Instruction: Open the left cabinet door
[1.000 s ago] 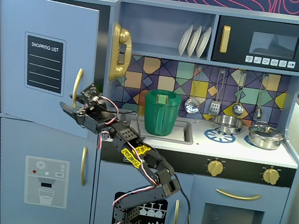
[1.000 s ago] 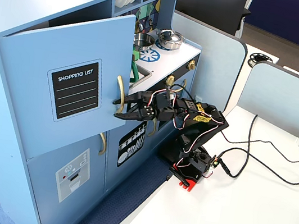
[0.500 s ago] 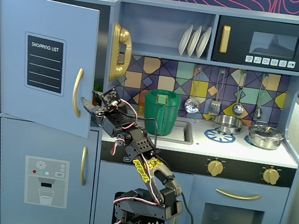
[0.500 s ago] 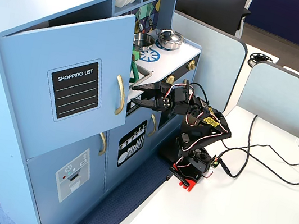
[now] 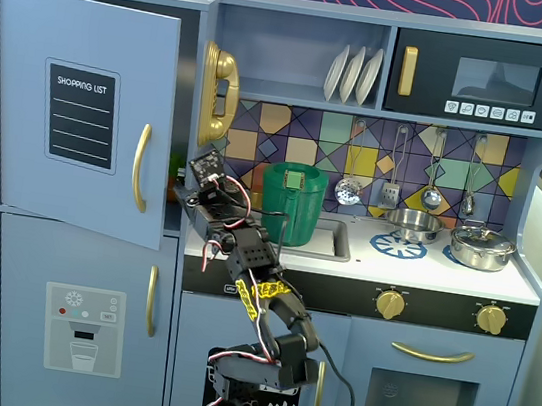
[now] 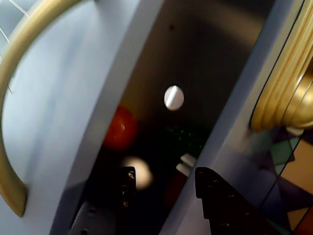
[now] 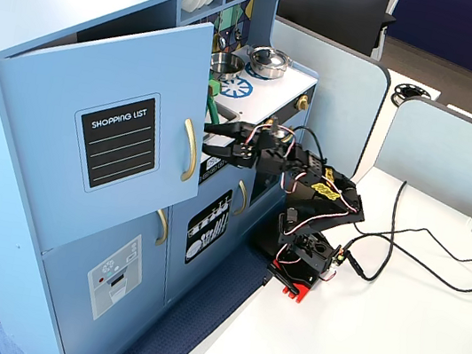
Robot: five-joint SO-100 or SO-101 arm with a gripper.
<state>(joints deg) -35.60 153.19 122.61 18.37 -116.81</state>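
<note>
Fixed view, front: we see the left cabinet door (image 5: 80, 111) swung partly out from the toy kitchen (image 5: 362, 276), its free edge with the gold bar handle (image 5: 141, 167) lying just left of the pincer (image 5: 193, 184). The pincer sits at the gap between door edge and cabinet frame, below the gold toy phone (image 5: 218, 93); a green pot (image 5: 291, 202) stands to its right. We cannot tell here how far its fingers are parted.

Wrist view: we look past the two dark fingertips (image 6: 128, 182) into the dark cabinet interior (image 6: 195, 58). The pincer (image 6: 164, 178) is spread moderately and grips nothing. The door (image 6: 68, 98) fills the left, its handle (image 6: 14, 88) curving further left; the phone (image 6: 288, 93) is at right. Ahead of the pincer, blurred, lie a red ball-like thing (image 6: 120, 127) and a pale one (image 6: 142, 171).

Fixed view, side: we see the door (image 7: 108, 134) standing ajar, the handle (image 7: 189, 149) just left of the pincer (image 7: 214, 142), which reaches from the arm (image 7: 309, 198) towards the door's inner side. The fingers look parted, nothing between them.
</note>
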